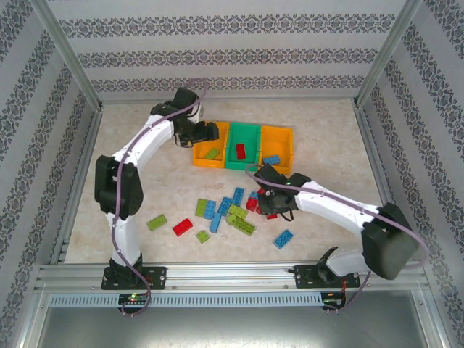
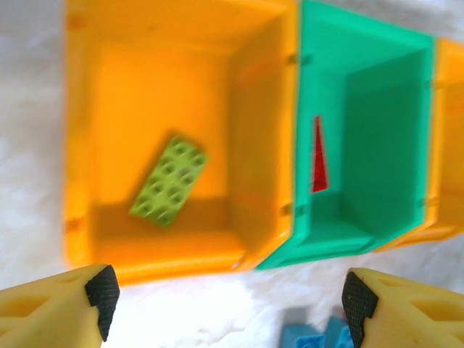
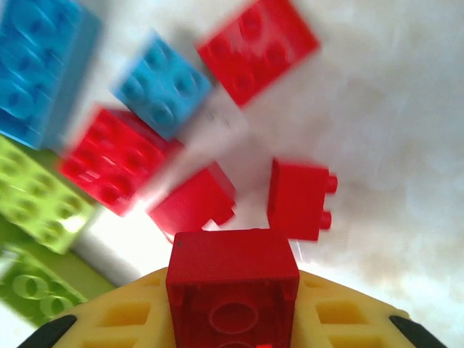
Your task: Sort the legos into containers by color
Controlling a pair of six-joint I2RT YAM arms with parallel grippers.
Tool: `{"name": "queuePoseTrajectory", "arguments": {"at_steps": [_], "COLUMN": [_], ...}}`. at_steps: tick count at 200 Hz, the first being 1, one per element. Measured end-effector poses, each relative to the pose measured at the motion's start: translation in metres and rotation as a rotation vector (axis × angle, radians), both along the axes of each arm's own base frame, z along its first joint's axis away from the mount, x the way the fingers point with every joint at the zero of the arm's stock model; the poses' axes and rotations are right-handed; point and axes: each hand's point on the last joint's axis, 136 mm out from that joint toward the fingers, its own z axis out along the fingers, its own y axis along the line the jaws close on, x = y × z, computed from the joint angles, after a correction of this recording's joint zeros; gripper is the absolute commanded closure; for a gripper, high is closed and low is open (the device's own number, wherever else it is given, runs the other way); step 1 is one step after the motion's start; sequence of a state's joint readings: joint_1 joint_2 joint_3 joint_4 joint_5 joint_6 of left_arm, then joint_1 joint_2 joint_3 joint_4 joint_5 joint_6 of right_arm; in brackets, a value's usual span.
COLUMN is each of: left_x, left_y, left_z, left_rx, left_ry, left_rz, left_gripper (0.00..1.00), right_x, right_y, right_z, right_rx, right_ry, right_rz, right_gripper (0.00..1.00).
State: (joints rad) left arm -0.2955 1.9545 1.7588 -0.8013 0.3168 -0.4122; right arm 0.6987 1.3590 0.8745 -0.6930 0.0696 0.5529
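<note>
Left wrist cam: L gripper (image 2: 228, 304) was spread wide, nothing btwn the pads, and sat just short of the left orange bin (image 2: 261, 145). One lime brick (image 2: 168, 181) lay flat in that bin at a slant, ahead and a bit left of the gripper. Green bin (image 2: 384, 145) touched it ahead-right, w/ a red piece (image 2: 317, 156) inside.

Right wrist cam: R gripper (image 3: 232, 319) was clamped on a square red brick (image 3: 232, 283), hollow underside toward the cam. Loose red bricks (image 3: 297, 199) lay on the table just ahead of it. Blue ones (image 3: 163, 83) sat further ahead-left and lime ones (image 3: 36, 196) off to the left, all blurry.

Top cam: I saw the right orange bin (image 1: 276, 138) beyond the R gripper, a blue brick (image 1: 272, 159) in it.
</note>
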Motion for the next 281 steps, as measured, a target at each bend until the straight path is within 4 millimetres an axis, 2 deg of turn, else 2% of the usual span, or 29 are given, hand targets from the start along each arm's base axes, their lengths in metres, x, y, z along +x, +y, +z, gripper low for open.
{"name": "queuePoseTrajectory", "arguments": {"at_steps": [19, 38, 58, 78, 107, 129, 139, 166, 220, 281], "left_x": [-0.020, -0.044, -0.073, -0.100, -0.134, -0.157, -0.166, -0.189, -0.223, -0.237], "left_y": [0.025, 0.048, 0.069, 0.085, 0.106, 0.119, 0.123, 0.127, 0.122, 0.117], "left_z": [-0.006, -0.016, -0.031, -0.045, -0.055, -0.060, -0.063, -0.073, -0.097, -0.104], "left_rx": [0.043, 0.083, 0.129, 0.161, 0.171, 0.166, 0.165, 0.154, 0.055, 0.030], "left_ry": [0.028, 0.068, 0.127, 0.189, 0.252, 0.296, 0.318, 0.386, 0.551, 0.605], "left_rz": [0.047, 0.099, 0.155, 0.211, 0.303, 0.370, 0.396, 0.448, 0.524, 0.535], "left_gripper": [0.14, 0.12, 0.11, 0.08, 0.06, 0.03, 0.00, 0.01, 0.01, 0.01], "right_x": [0.027, 0.063, 0.109, 0.163, 0.225, 0.252, 0.261, 0.272, 0.273, 0.273], "right_y": [0.000, 0.001, 0.011, 0.033, 0.057, 0.060, 0.058, 0.053, 0.047, 0.043], "right_z": [0.022, 0.041, 0.059, 0.076, 0.087, 0.081, 0.076, 0.057, 0.027, 0.021], "right_rx": [0.105, 0.194, 0.266, 0.332, 0.389, 0.380, 0.369, 0.338, 0.267, 0.239], "right_ry": [-0.080, -0.131, -0.161, -0.190, -0.212, -0.198, -0.189, -0.151, -0.084, -0.076], "right_rz": [-0.060, -0.125, -0.176, -0.196, -0.234, -0.271, -0.289, -0.335, -0.368, -0.382], "right_gripper": [0.81, 0.81, 0.80, 0.81, 0.81, 0.80, 0.80, 0.78, 0.73, 0.62]}}
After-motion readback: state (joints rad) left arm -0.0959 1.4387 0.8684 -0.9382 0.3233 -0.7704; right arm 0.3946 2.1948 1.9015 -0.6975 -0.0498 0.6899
